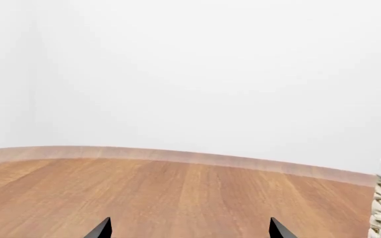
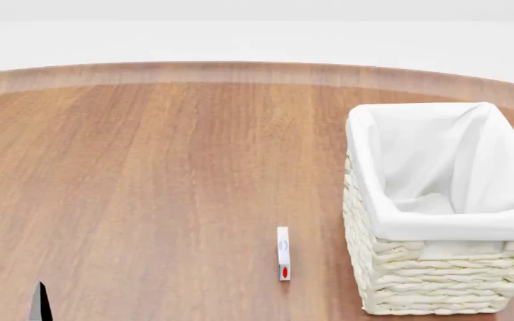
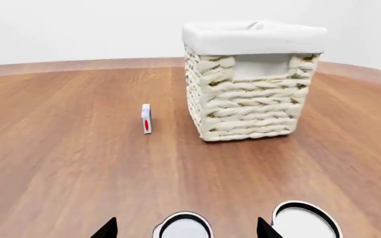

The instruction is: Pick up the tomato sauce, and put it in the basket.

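- The left pincer (image 1: pixel 190 231) is hanging wide open with nothing in it. It is sitting over bare worktop (image 2: pixel 150 167), with lots of free room all around.
- A small white tag (image 2: pixel 283 253) with a red spot is lying flat near the basket's left side. An arm swinging low could be knocking it aside.
- The right pincer (image 3: pixel 187 231) is also gaping wide and holding nothing. Two silver can tops (image 3: pixel 184 228) (image 3: pixel 306 220) are showing right by it, one of them between its tips.
- The tomato sauce is probably one of these two, but the labels are hiding, so I cannot tell which. Grabbing the wrong can is the big danger here. Bumping the other can while closing is another.
- The basket (image 2: pixel 364 174) is standing tall at the right, apart from the cans. A can carried too low could be hitting its rim. The worktop's far edge is lying well behind it.
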Controlling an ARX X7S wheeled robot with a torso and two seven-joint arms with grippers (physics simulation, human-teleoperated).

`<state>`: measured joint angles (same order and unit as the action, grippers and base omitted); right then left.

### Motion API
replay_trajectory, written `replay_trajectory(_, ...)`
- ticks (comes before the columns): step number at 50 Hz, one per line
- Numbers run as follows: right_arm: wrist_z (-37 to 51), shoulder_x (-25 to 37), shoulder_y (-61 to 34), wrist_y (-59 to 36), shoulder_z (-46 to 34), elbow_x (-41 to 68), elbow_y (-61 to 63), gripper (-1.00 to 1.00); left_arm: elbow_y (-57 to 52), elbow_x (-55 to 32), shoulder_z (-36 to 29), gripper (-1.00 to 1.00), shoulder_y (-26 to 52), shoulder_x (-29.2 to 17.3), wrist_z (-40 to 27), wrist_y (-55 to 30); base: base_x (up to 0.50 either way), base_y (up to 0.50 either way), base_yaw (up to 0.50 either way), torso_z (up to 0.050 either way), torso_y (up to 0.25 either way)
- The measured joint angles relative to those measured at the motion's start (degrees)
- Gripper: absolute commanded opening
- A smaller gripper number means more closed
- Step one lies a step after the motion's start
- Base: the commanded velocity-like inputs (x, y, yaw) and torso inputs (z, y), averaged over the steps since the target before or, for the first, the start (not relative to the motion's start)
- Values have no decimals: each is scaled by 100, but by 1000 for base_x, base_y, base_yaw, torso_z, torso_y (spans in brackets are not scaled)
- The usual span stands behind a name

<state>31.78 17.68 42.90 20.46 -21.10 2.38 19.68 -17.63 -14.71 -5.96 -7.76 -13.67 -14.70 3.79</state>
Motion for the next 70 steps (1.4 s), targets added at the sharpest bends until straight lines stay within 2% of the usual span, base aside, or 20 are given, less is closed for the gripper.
replay_trajectory(34, -289, -34, -984, 791, -393, 309, -1963, 100, 142, -23, -73, 100, 38, -72, -57, 78, 0, 0, 0, 0, 0)
replay_trajectory(70, -534, -44, -1530, 947, -465, 804, -2831, 100, 268, -64, -165, 100, 41, -119, -110, 165, 0, 0, 0, 0, 0)
